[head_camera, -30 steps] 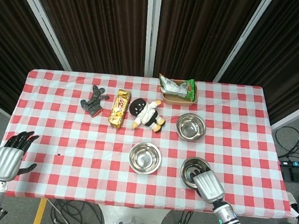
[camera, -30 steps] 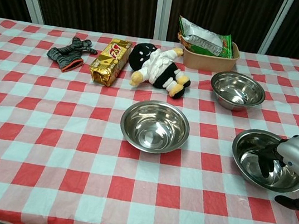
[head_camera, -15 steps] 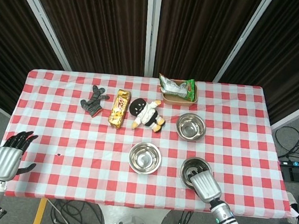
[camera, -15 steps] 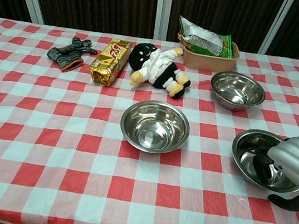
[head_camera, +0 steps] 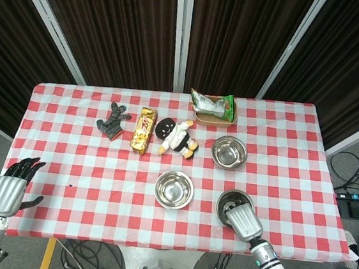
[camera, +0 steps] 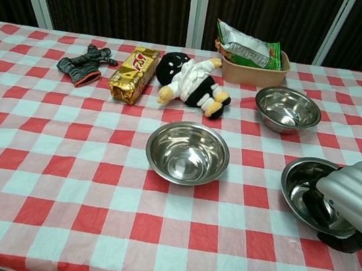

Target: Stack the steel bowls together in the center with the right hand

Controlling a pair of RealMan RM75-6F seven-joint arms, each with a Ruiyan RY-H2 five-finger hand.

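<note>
Right hand (camera: 354,209) apparently clasping near steel bowl (camera: 304,187) rim, left hand (head_camera: 10,189) spread

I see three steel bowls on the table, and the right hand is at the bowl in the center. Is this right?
Not quite. The right hand is at the near-right bowl, its fingers inside it, not the center bowl, which stands untouched. The chest view shows this. Three steel bowls is right; the third stands farther back.

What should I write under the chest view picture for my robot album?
Robot hand dips its fingers into the nearest steel bowl, with two more steel bowls waiting.
</note>
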